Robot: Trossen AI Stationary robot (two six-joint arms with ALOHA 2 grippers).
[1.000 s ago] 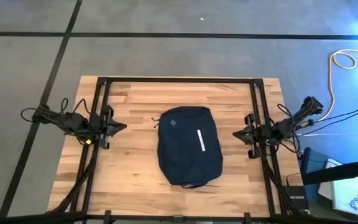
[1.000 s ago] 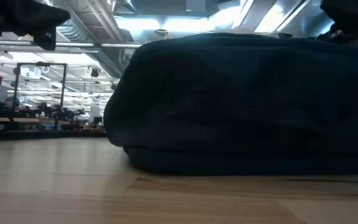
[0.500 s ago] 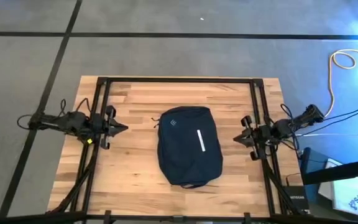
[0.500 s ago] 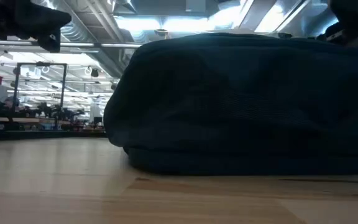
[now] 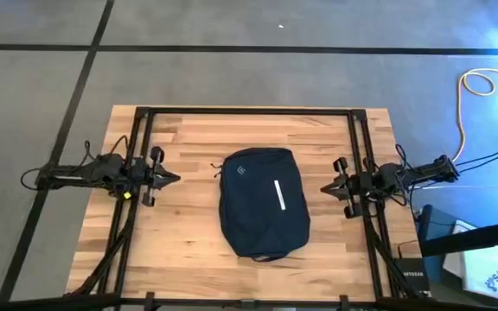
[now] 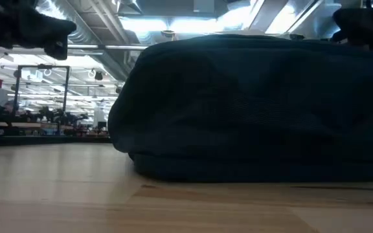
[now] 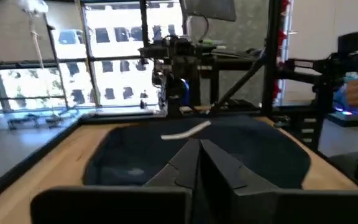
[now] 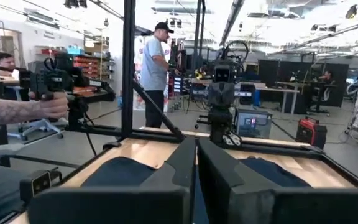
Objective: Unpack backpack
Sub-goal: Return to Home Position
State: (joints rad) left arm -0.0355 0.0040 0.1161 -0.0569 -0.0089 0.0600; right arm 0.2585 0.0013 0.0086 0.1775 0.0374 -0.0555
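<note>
Lying flat near the middle of the desk [image 5: 180,259], the backpack [image 5: 264,207] sits a little closer to the near edge than to the far edge. Its long side runs from one of those edges toward the other. Its small white diamond logo [image 5: 241,171] is at the end toward the far edge, and the white stripe [image 5: 278,194] runs lengthwise on the half toward the right edge. The bag looks closed, and nothing lies on the wood around it. In the low view its dark bulk fills most of the picture and rests directly on the planks.

The left end effector [image 5: 174,178] hovers by the left edge of the desk, pointing at the backpack and well apart from it. In the left wrist view its two dark fingers [image 7: 225,171] are pressed together, closed on nothing. The right end effector [image 5: 327,187] sits opposite by the right edge, also aimed at the bag with bare wood between them. Its fingers [image 8: 219,171] are likewise drawn together, with only a thin seam showing and nothing gripped.

A black metal frame [image 5: 249,111] runs along the far edge and down both sides of the desk. A yellow cable [image 5: 482,86] loops on the floor beyond the right edge. In the room behind, a person in a cap [image 8: 156,65] stands, and a forearm [image 8: 14,110] holds a dark device.
</note>
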